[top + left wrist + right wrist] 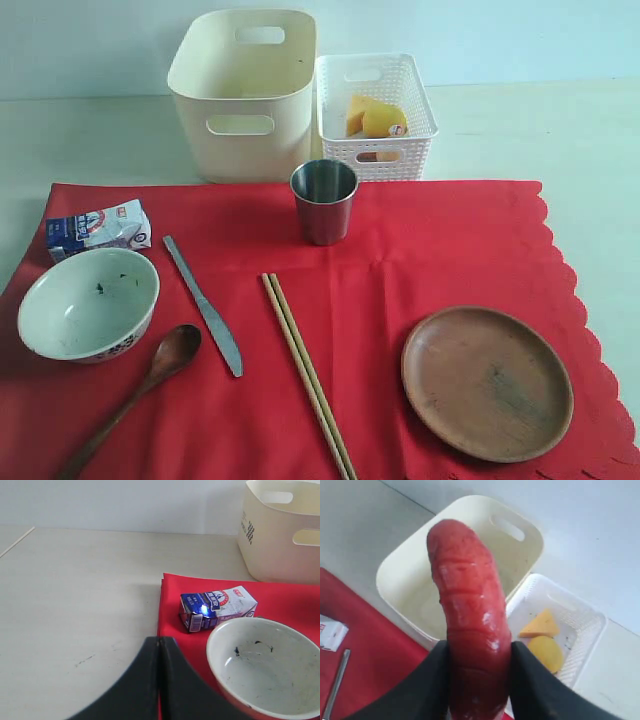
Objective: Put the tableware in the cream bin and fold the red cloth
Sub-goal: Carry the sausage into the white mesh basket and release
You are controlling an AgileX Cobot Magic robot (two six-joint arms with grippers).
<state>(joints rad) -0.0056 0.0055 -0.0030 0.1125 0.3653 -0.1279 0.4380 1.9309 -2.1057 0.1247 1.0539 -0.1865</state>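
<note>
Clamping sausage [470,605], right hand [479,680], knife [150,385] handle cropped

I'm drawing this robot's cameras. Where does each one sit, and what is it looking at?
Exterior view: raised, looking down across the red cloth to the cream bin; no robot parts show.
Left wrist view: low by the cloth's edge, facing milk carton and bowl; shut left tool shows.
Right wrist view: high up, looking down on cream bin and white basket; right tool gripping a sausage.
Shared: all three see the cream bin.
</note>
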